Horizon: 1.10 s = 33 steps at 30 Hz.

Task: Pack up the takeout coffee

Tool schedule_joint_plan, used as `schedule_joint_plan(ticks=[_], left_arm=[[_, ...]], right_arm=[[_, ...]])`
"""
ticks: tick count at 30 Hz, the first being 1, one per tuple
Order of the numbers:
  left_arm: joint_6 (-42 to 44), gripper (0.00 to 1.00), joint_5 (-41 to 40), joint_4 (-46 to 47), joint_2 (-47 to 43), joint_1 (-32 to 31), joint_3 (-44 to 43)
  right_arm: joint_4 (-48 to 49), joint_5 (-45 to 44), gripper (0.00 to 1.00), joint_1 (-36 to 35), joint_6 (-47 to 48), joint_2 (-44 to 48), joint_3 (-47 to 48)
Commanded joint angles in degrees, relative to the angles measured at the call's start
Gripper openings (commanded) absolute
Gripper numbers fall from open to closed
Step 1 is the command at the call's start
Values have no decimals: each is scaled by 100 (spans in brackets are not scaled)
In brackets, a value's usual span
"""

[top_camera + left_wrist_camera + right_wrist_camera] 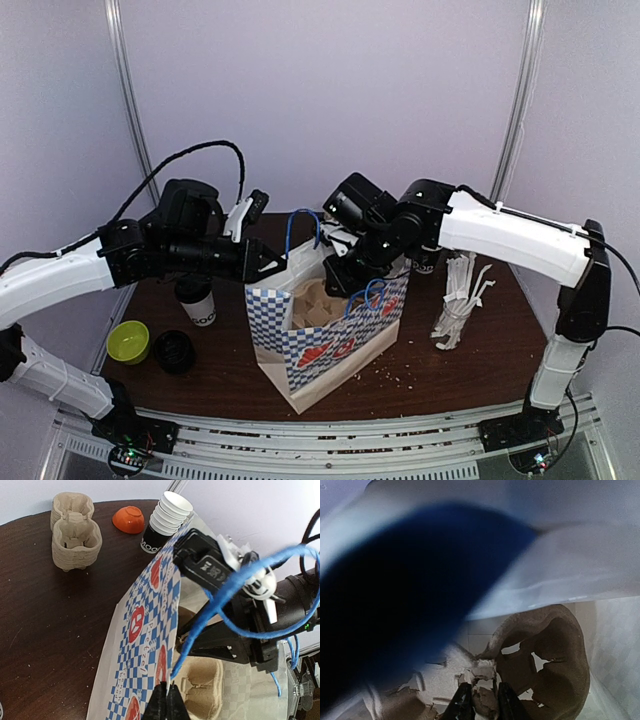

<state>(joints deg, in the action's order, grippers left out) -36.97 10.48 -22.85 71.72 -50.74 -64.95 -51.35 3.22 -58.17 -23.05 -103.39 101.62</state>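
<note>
The brown pulp carrier tray (313, 302) sits inside the blue-and-white checked paper bag (335, 345). My right gripper (481, 702) reaches down into the bag and is part open at the torn middle ridge of the tray (555, 665). From above, the right gripper (336, 284) is seen dipping in at the bag's mouth. My left gripper (168, 701) is shut on the bag's rim, holding it open, and the tray (202, 685) lies just beyond. The left gripper (284, 262) is at the bag's left top edge. A small cup with a dark round top (175, 351) stands on the table at the left.
A green bowl (128, 341) and a sleeved cup (200, 305) stand at the left under my left arm. A glass of white straws (458, 300) is right of the bag. At the back are a stack of trays (75, 535), an orange bowl (129, 520) and stacked cups (162, 522).
</note>
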Motion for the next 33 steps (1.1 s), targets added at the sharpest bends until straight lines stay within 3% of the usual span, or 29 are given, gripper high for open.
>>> schedule_joint_plan(ticks=[1, 13, 21, 25, 33], left_arm=[[-47, 0, 3, 274, 55, -32, 112], [-6, 0, -28, 278, 62, -33, 164], [18, 0, -79, 264, 11, -34, 210], [24, 0, -105, 223, -9, -35, 198], [22, 0, -216, 176, -69, -33, 142]], right_arm=[[233, 8, 21, -32, -147, -185, -171], [336, 199, 49, -32, -271, -3, -60], [201, 332, 63, -34, -423, 433, 430], [33, 422, 77, -28, -434, 714, 578], [-300, 355, 83, -25, -338, 1440, 755]])
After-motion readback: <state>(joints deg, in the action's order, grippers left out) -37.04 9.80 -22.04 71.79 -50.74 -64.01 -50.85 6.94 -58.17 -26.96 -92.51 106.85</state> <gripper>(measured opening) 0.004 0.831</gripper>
